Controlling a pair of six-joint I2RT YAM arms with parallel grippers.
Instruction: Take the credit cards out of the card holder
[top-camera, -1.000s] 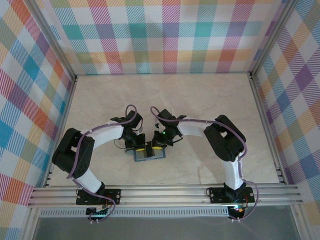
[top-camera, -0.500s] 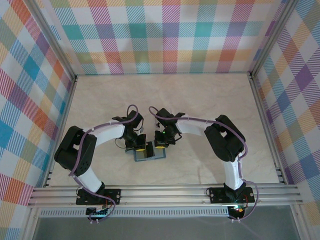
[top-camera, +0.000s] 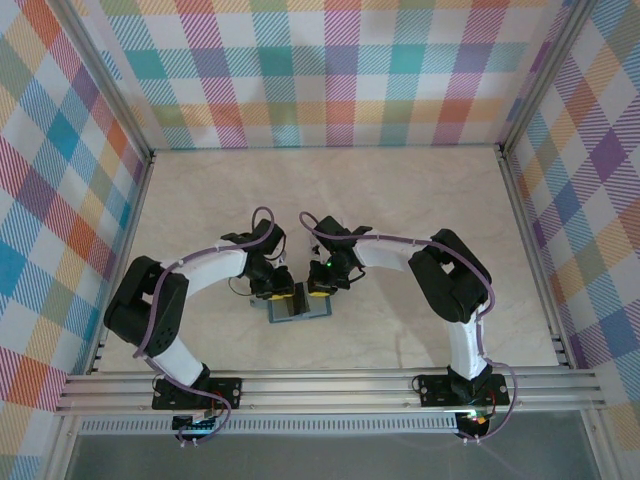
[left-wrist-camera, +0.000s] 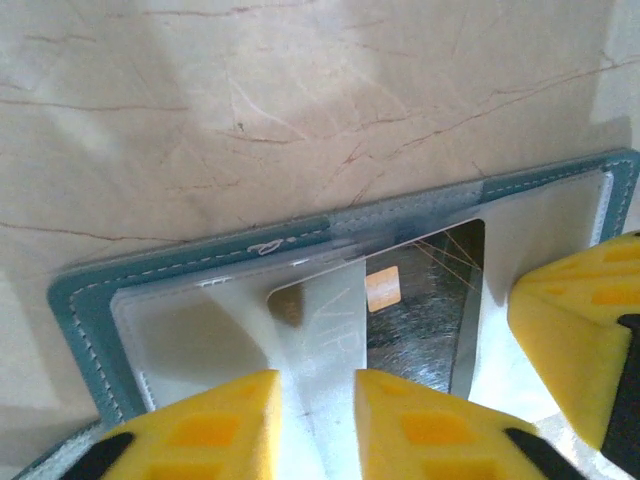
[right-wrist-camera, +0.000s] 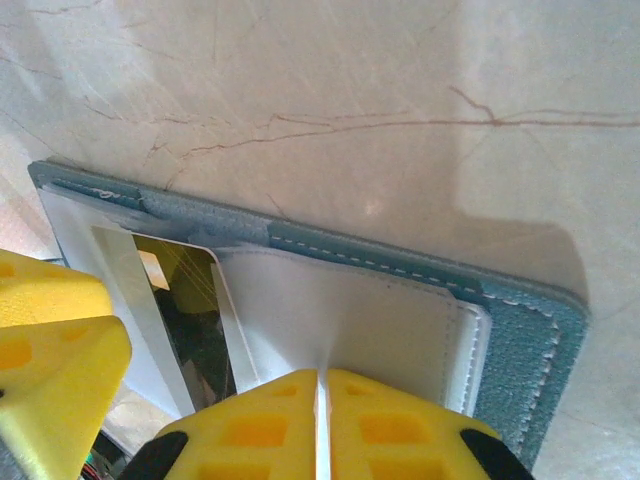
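The teal card holder (top-camera: 300, 310) lies open on the table between both grippers. In the left wrist view its stitched border (left-wrist-camera: 200, 252) frames a clear pocket, and a credit card (left-wrist-camera: 430, 300) with a dark face and gold chip sticks partly out of it. My left gripper (left-wrist-camera: 318, 385) hovers low over that pocket with its yellow fingers a little apart and nothing pinched. My right gripper (right-wrist-camera: 320, 378) is shut on the white inner flap of the card holder (right-wrist-camera: 530, 340), beside the credit card (right-wrist-camera: 185, 300). From above, the left gripper (top-camera: 284, 294) and right gripper (top-camera: 316, 291) nearly touch.
Pale marble tabletop (top-camera: 400, 200) spreads around the holder, closed in by checked walls. A metal rail (top-camera: 330, 385) runs along the near edge. The right gripper's finger (left-wrist-camera: 580, 330) sits close beside my left one, and the left gripper's finger (right-wrist-camera: 50, 340) crowds the right wrist view.
The left gripper's jaws have parted from shut. The left arm swayed slightly and came back. The right gripper keeps its pinch on the holder's flap.
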